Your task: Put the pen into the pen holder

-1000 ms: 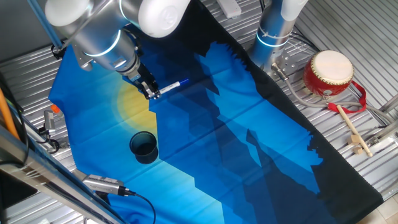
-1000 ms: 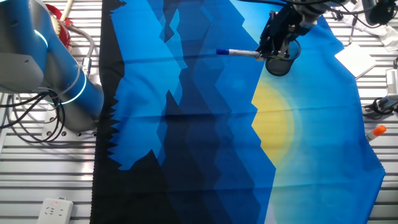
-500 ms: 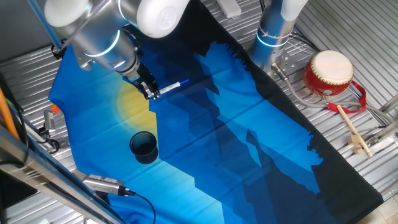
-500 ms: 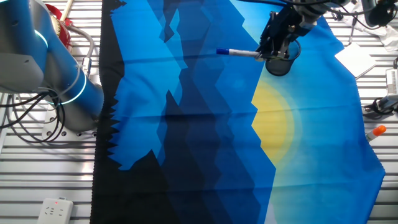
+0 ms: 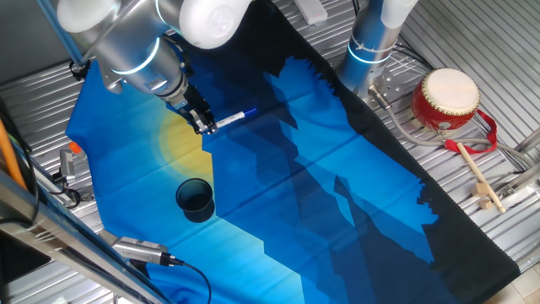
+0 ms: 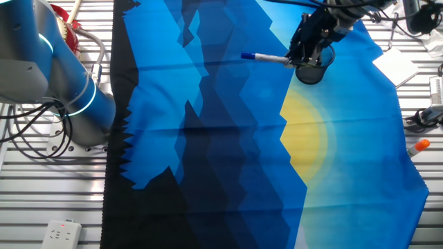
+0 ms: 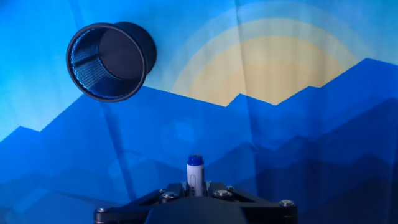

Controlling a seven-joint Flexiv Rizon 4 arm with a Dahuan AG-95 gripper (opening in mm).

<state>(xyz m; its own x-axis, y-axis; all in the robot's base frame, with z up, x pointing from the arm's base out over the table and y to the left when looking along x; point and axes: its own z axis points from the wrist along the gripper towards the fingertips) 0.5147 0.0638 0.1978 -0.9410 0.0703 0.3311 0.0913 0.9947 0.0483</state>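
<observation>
My gripper (image 5: 205,126) is shut on the pen (image 5: 232,117), a slim white marker with a blue tip, and holds it roughly level above the cloth. In the other fixed view the pen (image 6: 266,59) sticks out left of the gripper (image 6: 299,61). In the hand view the pen's blue tip (image 7: 195,163) points out from between the jaws at the bottom centre. The pen holder (image 5: 195,200), a dark mesh cup, stands upright on the cloth, apart from the gripper. It shows at the upper left in the hand view (image 7: 111,60) and partly behind the gripper in the other fixed view (image 6: 313,70).
A blue mountain-print cloth (image 5: 304,194) covers the table. A red-and-cream drum (image 5: 445,99) and a wooden drumstick (image 5: 477,177) lie at the right. A second arm's base (image 5: 371,46) stands at the back. An orange-capped item (image 6: 417,146) lies by the cloth's edge.
</observation>
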